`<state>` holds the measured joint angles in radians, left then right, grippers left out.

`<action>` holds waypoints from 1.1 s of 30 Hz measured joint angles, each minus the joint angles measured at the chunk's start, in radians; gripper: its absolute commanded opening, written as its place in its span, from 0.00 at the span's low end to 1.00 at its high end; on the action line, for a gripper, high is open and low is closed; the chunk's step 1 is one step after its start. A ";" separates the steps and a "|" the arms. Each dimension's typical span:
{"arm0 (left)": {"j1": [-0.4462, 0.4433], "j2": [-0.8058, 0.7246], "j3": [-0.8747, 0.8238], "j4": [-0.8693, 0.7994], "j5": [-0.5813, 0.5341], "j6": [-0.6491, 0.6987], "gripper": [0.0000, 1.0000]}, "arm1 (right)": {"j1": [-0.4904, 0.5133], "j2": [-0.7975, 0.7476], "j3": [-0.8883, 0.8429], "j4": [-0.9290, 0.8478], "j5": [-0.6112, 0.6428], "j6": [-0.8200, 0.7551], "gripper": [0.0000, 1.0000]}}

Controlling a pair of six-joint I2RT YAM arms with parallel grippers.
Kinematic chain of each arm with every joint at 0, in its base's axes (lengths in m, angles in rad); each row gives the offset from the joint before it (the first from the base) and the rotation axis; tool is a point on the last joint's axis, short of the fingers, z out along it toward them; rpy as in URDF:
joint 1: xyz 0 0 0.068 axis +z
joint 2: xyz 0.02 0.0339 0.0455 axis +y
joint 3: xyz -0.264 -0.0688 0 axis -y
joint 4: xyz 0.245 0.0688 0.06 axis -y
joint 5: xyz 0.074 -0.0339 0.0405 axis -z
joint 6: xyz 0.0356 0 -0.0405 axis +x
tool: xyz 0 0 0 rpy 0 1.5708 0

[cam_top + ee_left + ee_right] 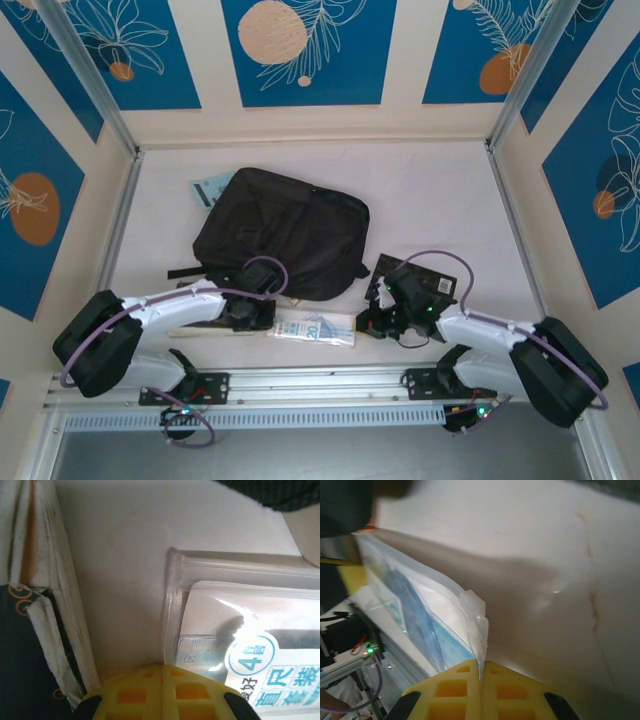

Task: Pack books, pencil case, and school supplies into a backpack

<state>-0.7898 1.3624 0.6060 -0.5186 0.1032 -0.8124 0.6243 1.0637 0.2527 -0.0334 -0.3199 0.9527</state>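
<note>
Backpack (285,245) blocking centre, ruler pack (315,327) between arms, bare table (440,190) far right.

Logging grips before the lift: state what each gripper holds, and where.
Right gripper: flat white-and-pale-blue plastic ruler pack, pinched by its clear end seam. Left gripper: shut at the pack's other end; hold unclear.

We see a white table (440,200) with faint brownish marks (592,605). Cream walls (400,60) carry blue panels (330,70) with leaf prints and orange circles. Metal posts (88,75) stand at the corners, rail (320,378) along the near edge.
</note>
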 measured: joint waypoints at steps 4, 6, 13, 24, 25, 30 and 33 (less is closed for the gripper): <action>0.001 -0.006 -0.005 0.007 0.010 0.007 0.00 | -0.071 -0.171 -0.009 -0.004 -0.087 -0.001 0.00; 0.001 -0.008 -0.011 0.032 0.031 0.010 0.00 | -0.102 -0.253 -0.016 -0.004 -0.146 0.005 0.00; 0.003 -0.008 -0.024 0.076 0.073 0.037 0.00 | -0.181 -0.382 -0.096 0.020 -0.274 0.058 0.05; 0.002 0.048 0.021 0.038 0.087 0.037 0.00 | -0.191 -0.319 -0.158 0.141 -0.291 0.103 0.16; 0.002 0.054 0.025 0.037 0.088 0.037 0.00 | -0.188 -0.313 -0.158 0.155 -0.291 0.108 0.18; 0.002 0.064 0.033 0.031 0.095 0.037 0.00 | -0.156 -0.278 -0.158 0.221 -0.291 0.116 0.26; 0.002 0.071 0.037 0.032 0.103 0.037 0.00 | -0.131 -0.246 -0.158 0.258 -0.290 0.117 0.29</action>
<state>-0.7876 1.4330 0.6426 -0.4862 0.2062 -0.7750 0.4934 0.8181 0.0952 0.2249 -0.6098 1.0698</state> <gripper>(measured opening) 0.040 0.274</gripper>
